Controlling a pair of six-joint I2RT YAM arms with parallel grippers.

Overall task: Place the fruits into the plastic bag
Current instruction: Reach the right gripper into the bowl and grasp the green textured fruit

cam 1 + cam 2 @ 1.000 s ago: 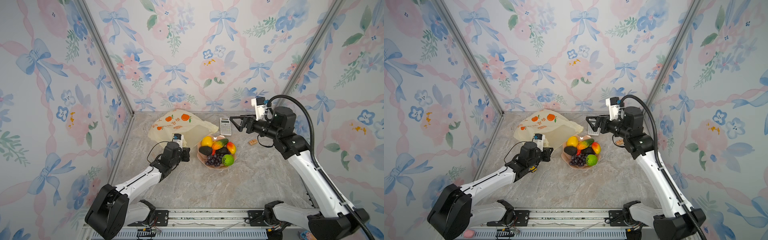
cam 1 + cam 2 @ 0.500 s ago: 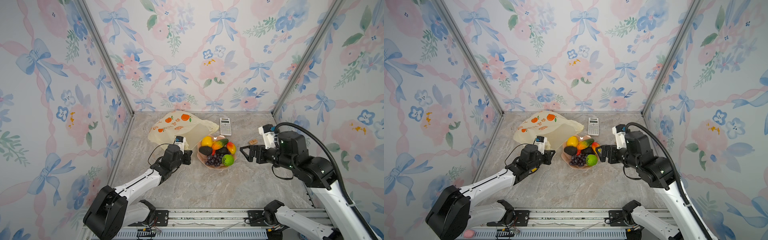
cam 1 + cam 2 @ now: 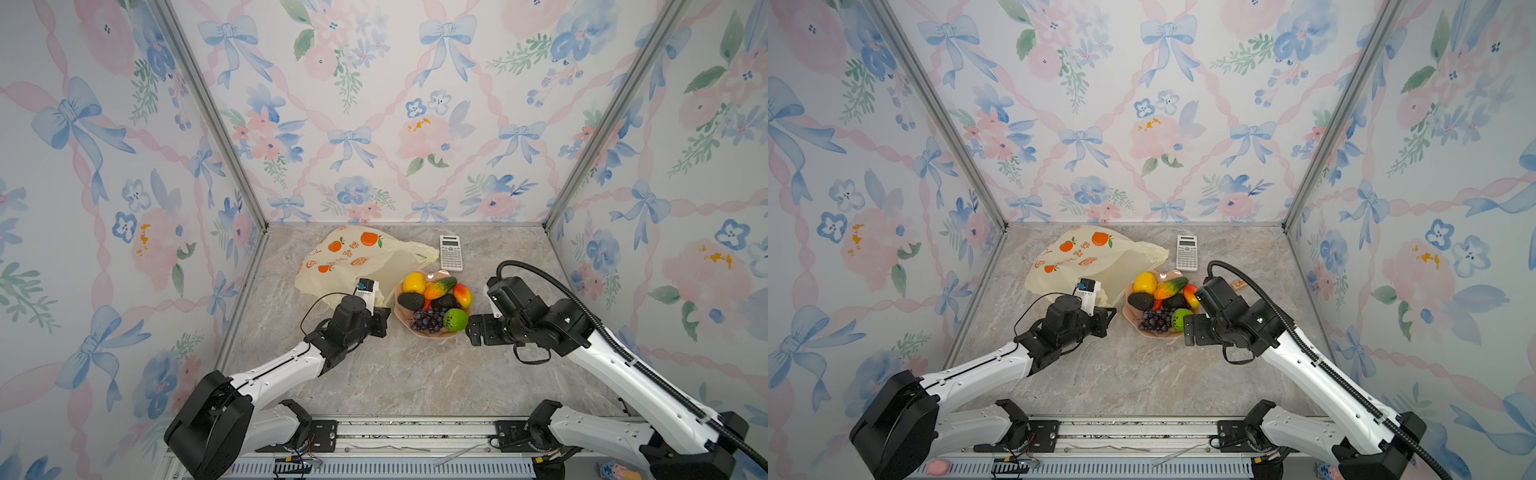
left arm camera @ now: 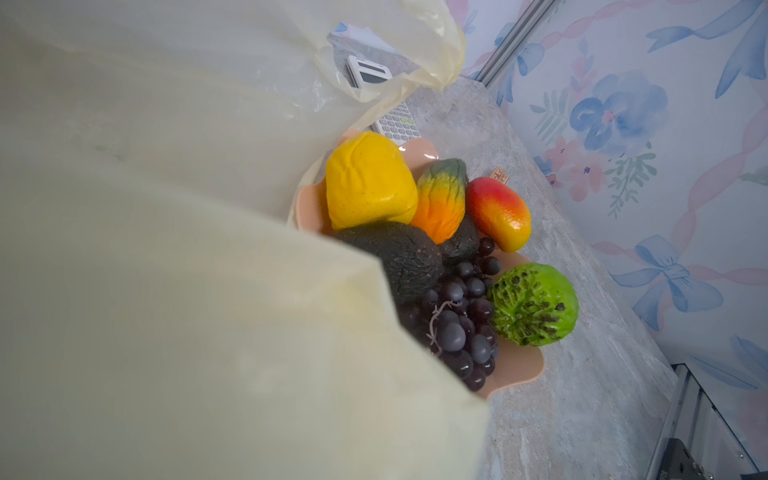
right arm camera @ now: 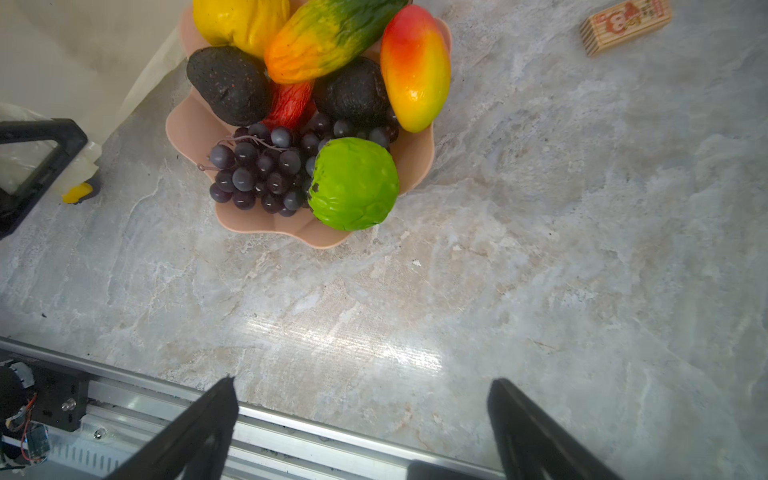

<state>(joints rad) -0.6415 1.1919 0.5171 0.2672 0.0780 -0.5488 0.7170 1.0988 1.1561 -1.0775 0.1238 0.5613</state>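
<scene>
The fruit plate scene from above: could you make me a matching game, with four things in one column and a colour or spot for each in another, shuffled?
Things:
1. grape bunch
2. calculator
3. plastic bag
4. small block

Descriptions:
A. pale yellow with orange fruit prints
B. dark purple, on the pink plate
C. striped, lying on the table apart from the plate
D. white, with rows of keys

Pairs: 1-B, 2-D, 3-A, 4-C
</scene>
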